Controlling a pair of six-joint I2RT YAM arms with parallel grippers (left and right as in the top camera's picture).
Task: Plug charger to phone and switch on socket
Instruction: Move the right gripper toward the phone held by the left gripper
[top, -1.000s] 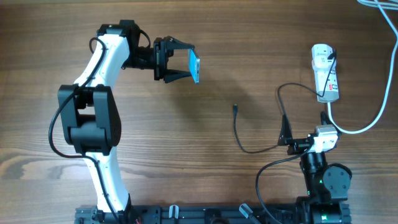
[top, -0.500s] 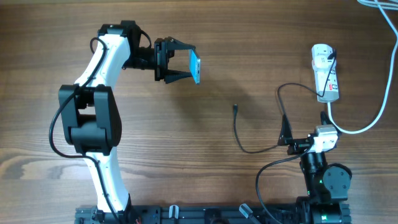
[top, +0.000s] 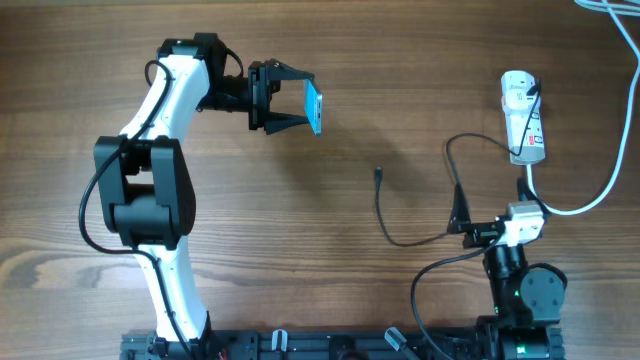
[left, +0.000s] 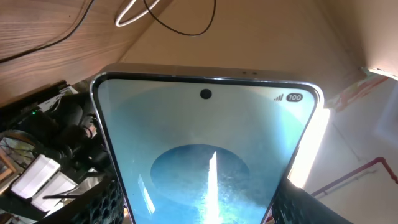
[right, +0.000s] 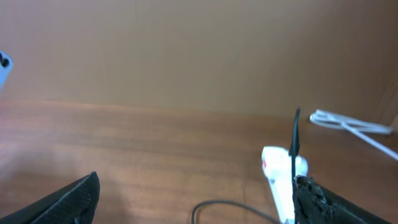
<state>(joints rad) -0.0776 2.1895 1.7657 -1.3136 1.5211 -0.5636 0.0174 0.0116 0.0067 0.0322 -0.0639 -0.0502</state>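
Two grippers: left gripper (top: 303, 105) clamps the phone (top: 314, 107) by its long edges, up left; right gripper (right: 196, 185) gapes empty, low right; charger (top: 379, 176) tip lies on open table (top: 400, 60) between, socket (top: 522, 130) near the right edge.

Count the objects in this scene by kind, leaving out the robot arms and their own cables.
Phone: 1
Charger cable: 1
Power strip, white lead included: 1
Total: 3
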